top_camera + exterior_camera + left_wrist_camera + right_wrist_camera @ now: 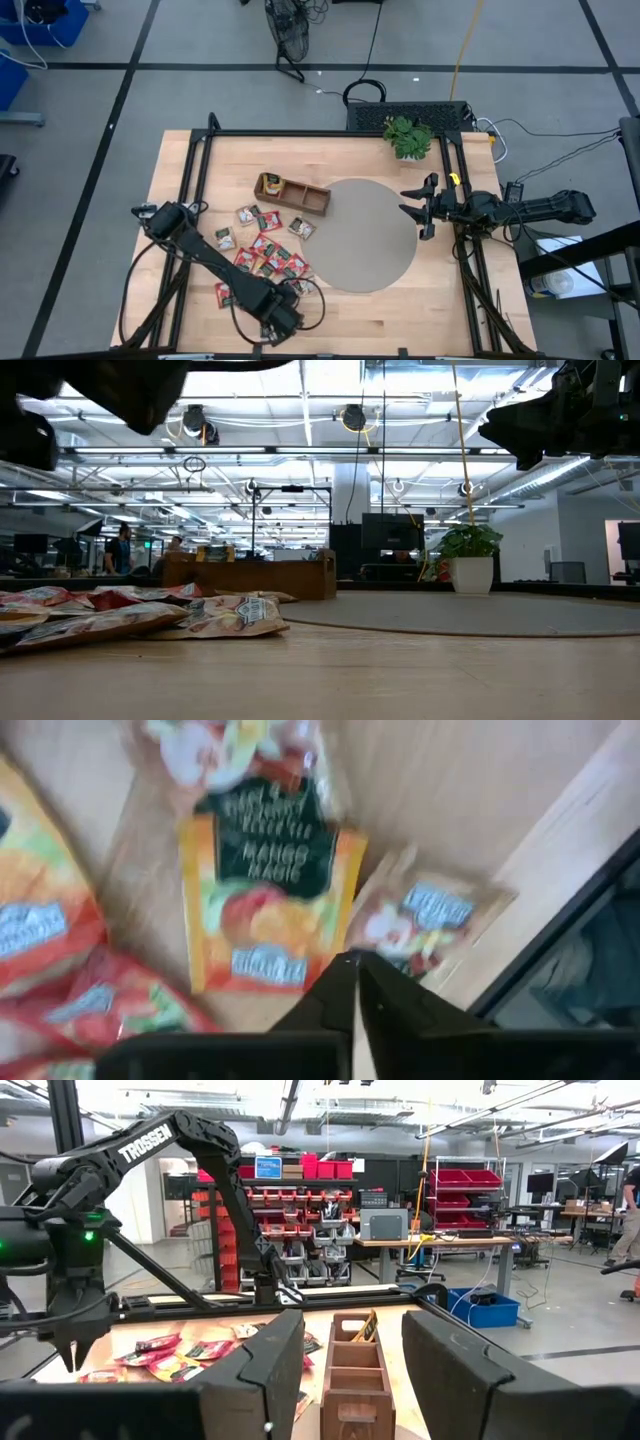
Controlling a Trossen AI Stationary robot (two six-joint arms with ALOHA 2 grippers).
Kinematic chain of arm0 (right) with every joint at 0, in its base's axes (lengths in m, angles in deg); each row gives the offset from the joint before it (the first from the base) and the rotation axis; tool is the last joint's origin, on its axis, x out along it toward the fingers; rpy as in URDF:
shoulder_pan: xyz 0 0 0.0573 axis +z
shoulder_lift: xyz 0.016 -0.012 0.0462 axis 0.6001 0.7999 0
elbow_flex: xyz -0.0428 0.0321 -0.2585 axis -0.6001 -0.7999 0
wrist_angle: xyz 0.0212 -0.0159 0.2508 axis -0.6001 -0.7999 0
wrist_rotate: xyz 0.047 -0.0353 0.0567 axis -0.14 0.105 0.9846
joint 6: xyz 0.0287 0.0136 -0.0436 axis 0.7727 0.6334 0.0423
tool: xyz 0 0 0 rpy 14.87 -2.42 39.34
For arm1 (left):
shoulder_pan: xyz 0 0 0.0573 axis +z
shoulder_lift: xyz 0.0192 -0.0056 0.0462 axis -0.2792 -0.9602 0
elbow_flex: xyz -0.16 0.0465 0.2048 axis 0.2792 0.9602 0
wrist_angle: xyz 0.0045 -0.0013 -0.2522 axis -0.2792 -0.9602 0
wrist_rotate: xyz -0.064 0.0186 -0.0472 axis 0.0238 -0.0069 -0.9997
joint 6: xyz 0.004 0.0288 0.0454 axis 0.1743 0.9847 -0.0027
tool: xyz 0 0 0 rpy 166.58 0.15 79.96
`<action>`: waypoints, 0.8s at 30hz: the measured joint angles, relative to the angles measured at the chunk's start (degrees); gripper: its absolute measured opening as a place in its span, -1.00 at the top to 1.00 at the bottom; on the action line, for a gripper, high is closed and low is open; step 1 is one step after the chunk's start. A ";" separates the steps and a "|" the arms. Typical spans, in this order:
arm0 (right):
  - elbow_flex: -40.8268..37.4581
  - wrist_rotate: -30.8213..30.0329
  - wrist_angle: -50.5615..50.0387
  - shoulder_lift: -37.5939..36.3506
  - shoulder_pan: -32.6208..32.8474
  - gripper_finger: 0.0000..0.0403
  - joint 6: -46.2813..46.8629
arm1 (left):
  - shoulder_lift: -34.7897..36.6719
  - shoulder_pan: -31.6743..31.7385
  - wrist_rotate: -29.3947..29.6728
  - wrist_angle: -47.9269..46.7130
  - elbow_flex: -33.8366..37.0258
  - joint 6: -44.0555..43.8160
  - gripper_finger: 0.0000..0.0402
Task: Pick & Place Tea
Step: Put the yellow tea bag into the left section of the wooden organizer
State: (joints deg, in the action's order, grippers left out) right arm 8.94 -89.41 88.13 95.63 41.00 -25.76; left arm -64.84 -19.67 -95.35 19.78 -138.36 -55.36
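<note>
Left gripper [297, 290] low at near edge of the tea sachets [266, 250], fingers pinched together (whether a sachet is caught, cannot tell); sachets scattered near-left of wooden tray [292, 193]; right gripper [414, 207] partly open, holding nothing, hovering right of round mat [370, 235]

about twelve tea sachets [265, 247] — one tray [292, 194], one plant [408, 136]

grey floor [180, 40], red storage bins [320, 1170], bright ceiling lights [300, 380]
</note>
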 joint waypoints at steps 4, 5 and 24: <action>0.00 -0.01 0.00 0.00 0.00 0.23 0.00 | 0.01 -0.76 1.68 -0.54 0.42 -0.56 0.50; 0.00 0.00 0.00 0.00 0.00 0.23 0.00 | 0.01 -0.80 2.62 -0.52 0.74 -1.32 0.39; -0.01 0.00 0.00 0.00 -0.01 0.23 0.00 | 0.45 -0.97 2.48 6.82 11.88 -3.39 -0.26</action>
State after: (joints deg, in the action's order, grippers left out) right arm 8.93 -89.40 88.13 95.62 40.99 -25.76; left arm -64.39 -20.64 -92.87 26.60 -126.49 -58.75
